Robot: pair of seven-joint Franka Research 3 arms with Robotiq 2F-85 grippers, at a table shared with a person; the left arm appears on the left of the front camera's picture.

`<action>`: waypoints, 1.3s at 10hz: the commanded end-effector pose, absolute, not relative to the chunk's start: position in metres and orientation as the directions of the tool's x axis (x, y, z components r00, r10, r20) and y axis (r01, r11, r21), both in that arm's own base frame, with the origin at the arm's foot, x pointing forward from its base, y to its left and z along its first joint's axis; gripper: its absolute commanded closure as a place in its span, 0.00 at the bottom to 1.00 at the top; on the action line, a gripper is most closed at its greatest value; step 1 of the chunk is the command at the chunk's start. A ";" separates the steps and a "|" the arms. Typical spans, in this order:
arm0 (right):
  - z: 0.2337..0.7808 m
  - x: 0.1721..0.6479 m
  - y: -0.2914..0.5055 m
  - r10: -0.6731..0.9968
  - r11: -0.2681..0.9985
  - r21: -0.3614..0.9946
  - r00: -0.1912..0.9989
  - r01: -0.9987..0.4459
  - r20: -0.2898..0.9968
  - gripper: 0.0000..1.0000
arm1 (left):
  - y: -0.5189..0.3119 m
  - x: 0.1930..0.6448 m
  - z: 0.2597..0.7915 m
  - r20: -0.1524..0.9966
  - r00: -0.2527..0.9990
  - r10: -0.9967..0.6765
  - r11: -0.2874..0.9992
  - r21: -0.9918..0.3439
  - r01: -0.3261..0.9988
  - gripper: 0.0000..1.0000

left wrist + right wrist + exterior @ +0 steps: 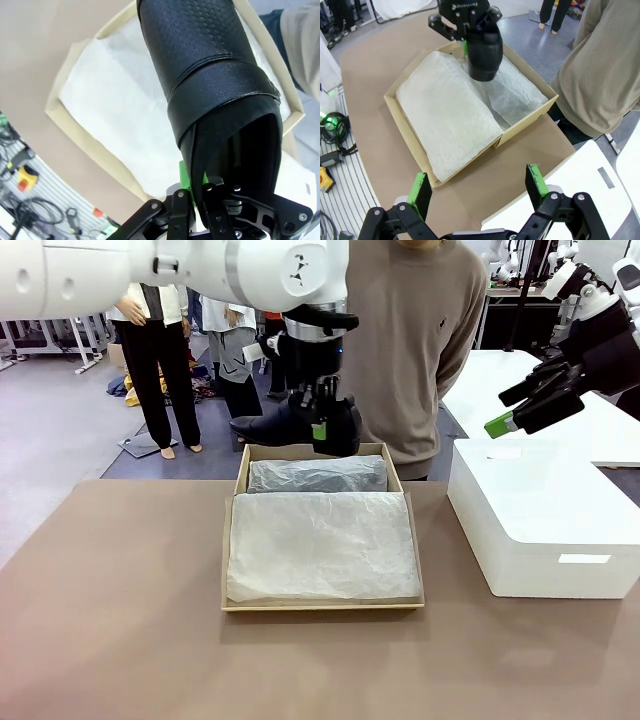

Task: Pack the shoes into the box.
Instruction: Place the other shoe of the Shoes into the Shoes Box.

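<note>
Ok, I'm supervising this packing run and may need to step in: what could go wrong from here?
1. The left tool pinches the shoe only by the rim of its opening, so it might swing or slip.
2. The shoe hangs over the far end of the box, near the person; lowered there, it could catch the wall.
3. The tissue paper lies loose in the box and may bunch up beneath the shoe.

1. Black shoe [270, 423]: one that I can see from here.
2. Tan cardboard box [232, 560]: one.
3. White box [540, 530]: one.
4. Pincers: two, the left pincer [320, 428] and the right pincer [503, 410].
5. Person [410, 350] standing close by: one.
6. Desk [120, 640]: one.
</note>
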State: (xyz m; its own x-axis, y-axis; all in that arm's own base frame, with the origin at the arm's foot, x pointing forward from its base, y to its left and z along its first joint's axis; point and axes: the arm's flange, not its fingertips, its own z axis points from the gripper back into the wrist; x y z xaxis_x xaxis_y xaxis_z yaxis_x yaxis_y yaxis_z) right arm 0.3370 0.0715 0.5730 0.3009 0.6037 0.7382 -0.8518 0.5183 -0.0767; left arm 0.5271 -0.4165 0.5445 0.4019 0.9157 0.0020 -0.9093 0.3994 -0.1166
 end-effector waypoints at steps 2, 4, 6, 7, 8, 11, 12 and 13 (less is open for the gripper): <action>0.573 0.338 0.072 0.595 0.512 -0.070 0.295 -0.856 0.748 0.00 | -0.440 0.529 0.544 0.049 0.260 0.964 0.265 -0.126 -0.956 1.00; 0.573 0.338 0.072 0.595 0.512 -0.070 0.295 -0.856 0.748 0.00 | -0.433 0.527 0.532 0.005 0.333 0.943 0.331 -0.117 -0.936 1.00; 0.573 0.338 0.072 0.595 0.512 -0.070 0.295 -0.856 0.748 0.00 | -0.433 0.527 0.532 0.005 0.333 0.943 0.331 -0.117 -0.936 1.00; 0.573 0.338 0.072 0.595 0.512 -0.070 0.295 -0.856 0.748 0.00 | -0.433 0.527 0.532 0.005 0.333 0.943 0.331 -0.117 -0.936 1.00; 0.573 0.338 0.072 0.595 0.512 -0.070 0.295 -0.856 0.748 0.00 | -0.433 0.527 0.532 0.005 0.333 0.943 0.331 -0.117 -0.936 1.00; 0.573 0.338 0.072 0.595 0.512 -0.070 0.295 -0.856 0.748 0.00 | -0.453 0.522 0.523 0.012 0.249 0.968 0.249 -0.119 -0.961 1.00; 0.573 0.338 0.072 0.595 0.512 -0.070 0.295 -0.856 0.748 0.00 | -0.461 0.523 0.520 0.023 0.242 0.970 0.243 -0.121 -0.962 1.00; 0.573 0.338 0.072 0.595 0.512 -0.070 0.295 -0.856 0.748 0.00 | -0.468 0.524 0.517 0.031 0.206 0.978 0.208 -0.112 -0.972 1.00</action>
State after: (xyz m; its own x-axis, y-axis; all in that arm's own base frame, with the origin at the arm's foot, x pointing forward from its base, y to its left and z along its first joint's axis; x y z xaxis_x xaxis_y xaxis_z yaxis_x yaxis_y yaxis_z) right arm 0.3370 0.0715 0.5730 0.3008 0.6038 0.7382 -0.8518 0.5182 -0.0768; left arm 0.5206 -0.4576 0.5102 0.2878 0.9577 -0.0005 -0.9521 0.2861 -0.1080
